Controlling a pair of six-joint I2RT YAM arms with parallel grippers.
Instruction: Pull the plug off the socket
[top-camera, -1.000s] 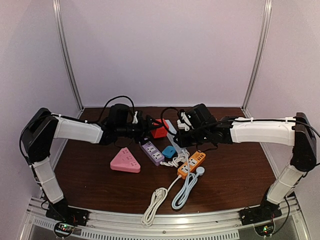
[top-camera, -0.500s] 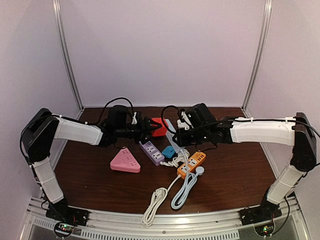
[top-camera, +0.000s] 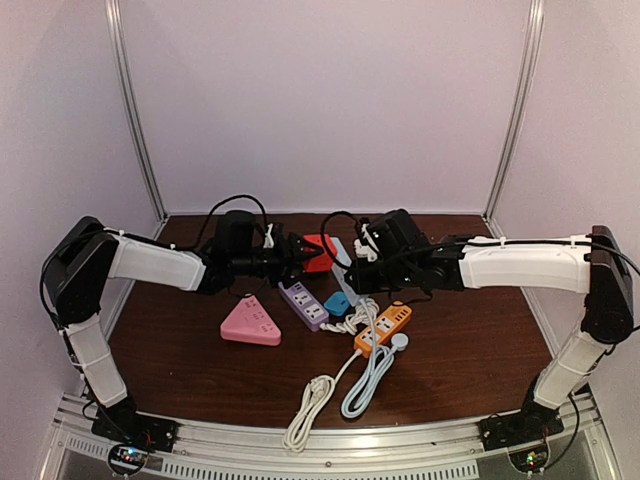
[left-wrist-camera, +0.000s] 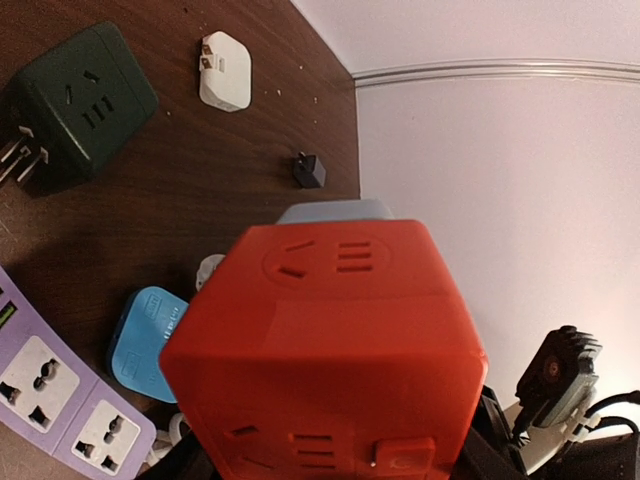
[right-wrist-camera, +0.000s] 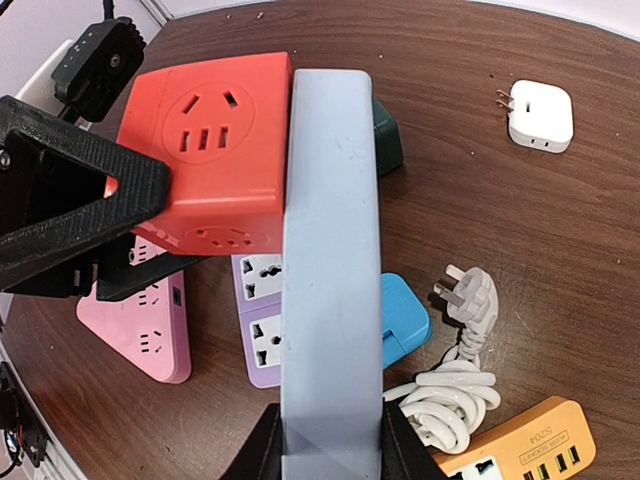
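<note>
red plastic cube socket (top-camera: 318, 256) hangs above the dark wooden bench (top-camera: 470, 340), far middle. left fingers (right-wrist-camera: 70, 200), partly open, clamp it. right fingers (right-wrist-camera: 258, 455), nearly closed, pinch the pale blue-grey flat power strip, flush against its right side, long axis roughly near-far.

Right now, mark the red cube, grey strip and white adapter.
red cube (right-wrist-camera: 200, 150), right wrist view, socket face.
grey strip (right-wrist-camera: 330, 250), right wrist view, middle of its side.
white adapter (right-wrist-camera: 541, 115), right wrist view, body centre.

Purple strip (top-camera: 305, 305), blue adapter (top-camera: 338, 303), cords (top-camera: 360, 375) crowd beneath the red socket (top-camera: 318, 255).
</note>
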